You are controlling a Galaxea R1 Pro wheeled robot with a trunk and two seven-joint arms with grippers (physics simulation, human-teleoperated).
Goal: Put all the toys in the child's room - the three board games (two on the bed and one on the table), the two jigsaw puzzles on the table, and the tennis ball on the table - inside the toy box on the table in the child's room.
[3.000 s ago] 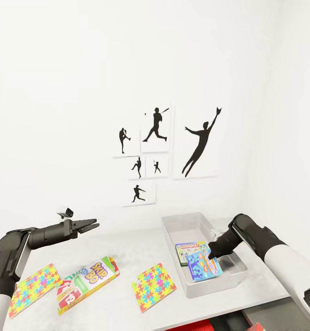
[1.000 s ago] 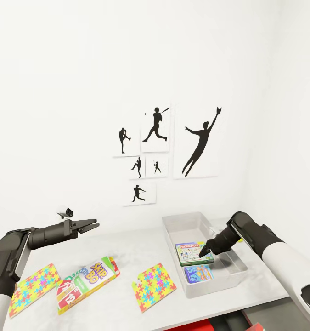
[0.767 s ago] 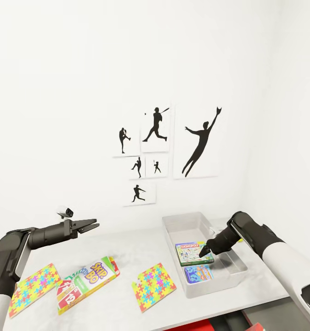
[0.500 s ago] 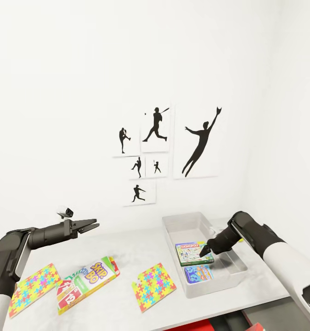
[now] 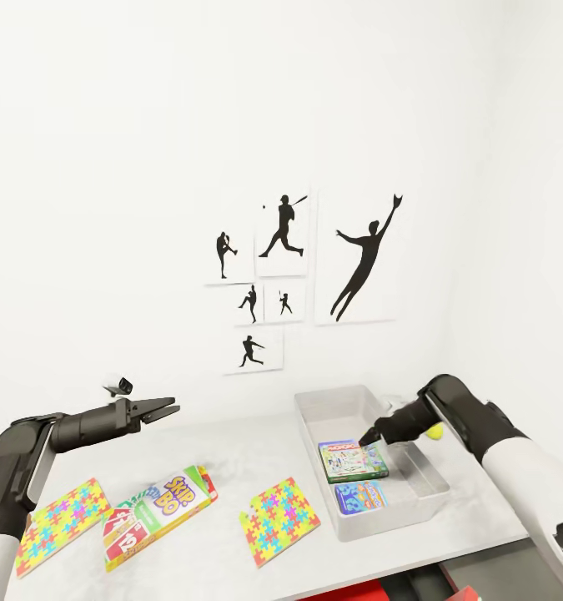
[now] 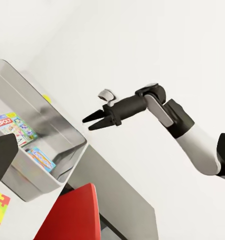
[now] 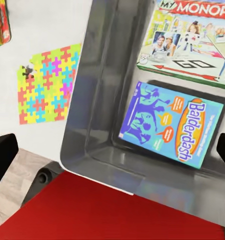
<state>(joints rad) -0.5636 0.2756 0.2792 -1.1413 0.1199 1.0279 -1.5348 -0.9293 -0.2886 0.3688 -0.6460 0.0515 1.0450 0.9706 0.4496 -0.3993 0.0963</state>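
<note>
A light grey toy box (image 5: 310, 415) is seen holding a green-edged board game (image 5: 350, 461) and a blue one (image 5: 360, 497). Near the white table's (image 5: 231, 467) front edge, two puzzles (image 5: 279, 521) (image 5: 60, 524) are patterned in yellow, pink, green and blue; a red-green-yellow game (image 5: 158, 504) lies between them. A yellow-green ball (image 5: 435, 431) is visible.

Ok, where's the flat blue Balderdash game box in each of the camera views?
Head view: the flat blue Balderdash game box lies in the near end of the shallow light grey toy box.
Left wrist view: it lies on the bin's floor by an end wall.
Right wrist view: it lies in a corner of the bin, title readable.
Shared landmark: the green-edged Monopoly box beside it in the bin.
</note>
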